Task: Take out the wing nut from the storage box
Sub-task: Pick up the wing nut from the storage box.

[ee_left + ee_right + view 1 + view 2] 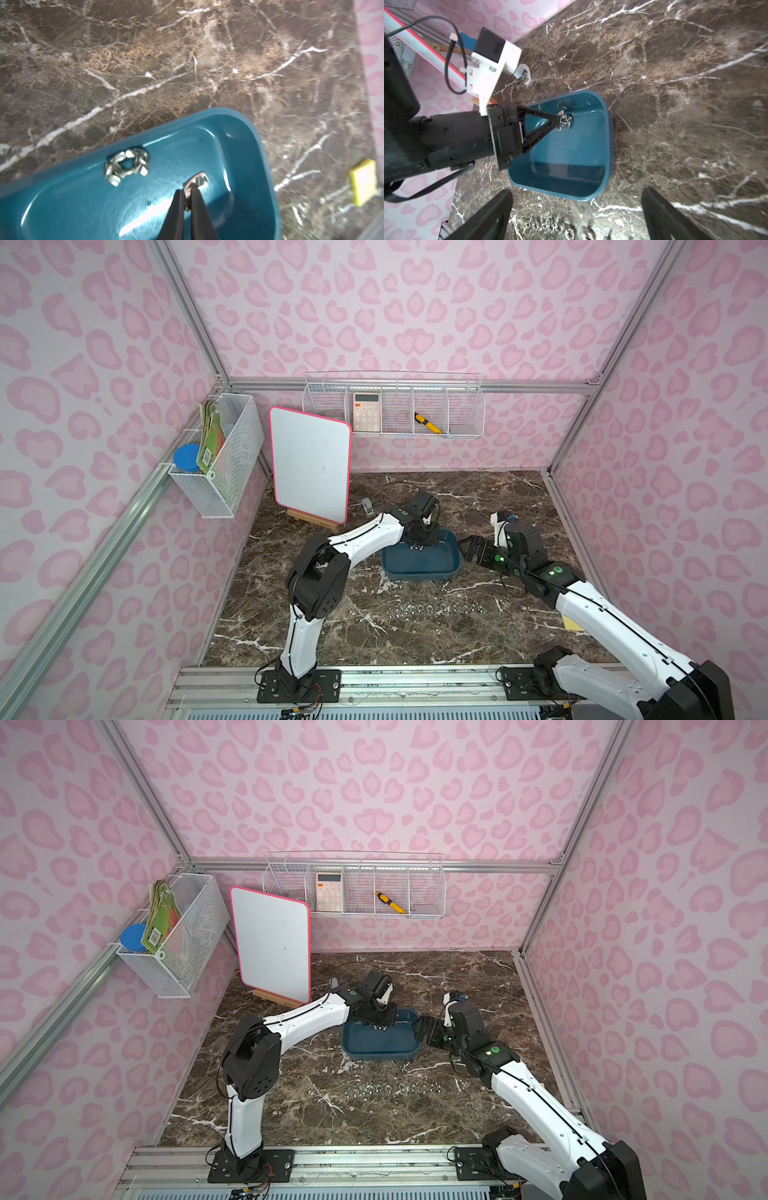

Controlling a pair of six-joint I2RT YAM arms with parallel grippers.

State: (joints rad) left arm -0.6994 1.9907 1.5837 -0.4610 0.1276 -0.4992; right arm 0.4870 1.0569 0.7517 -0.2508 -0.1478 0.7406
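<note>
Grips a single wing nut (198, 179) between the tips of the left claw (188, 192), jaws drawn almost fully together with only thin metal between them. Shows one wing poking out just past the tips; hides the rest between the black fingers (176, 209). Reaches down over the storage box (260, 145), with the nut well above the teal floor and clear of it. Leaves a clump of further wing nuts (126, 164) on the box floor, off to one side of the claw's tips and apart from the held one in the left wrist view. Hangs the right claw (468, 549) wide open and empty just outside the box's end wall, across the box from the left claw. Shows a row of small silver hardware pieces (440, 609) on the marble tabletop (478, 506), outside the box, back toward the arm bases from both claws.

Handling, as a judgement: small, stiff, light steel, smooth and probably slippery, with no give, so any grip rests on tiny contact. Best taken across the flat faces of a wing or across the threaded hub, pads square to the metal. Seems caught here by one wing or an edge, hence liable to pivot or squirt out if jolted. Calls for a slow, straight lift clear of the rim, without brushing the clump or the wall.
</note>
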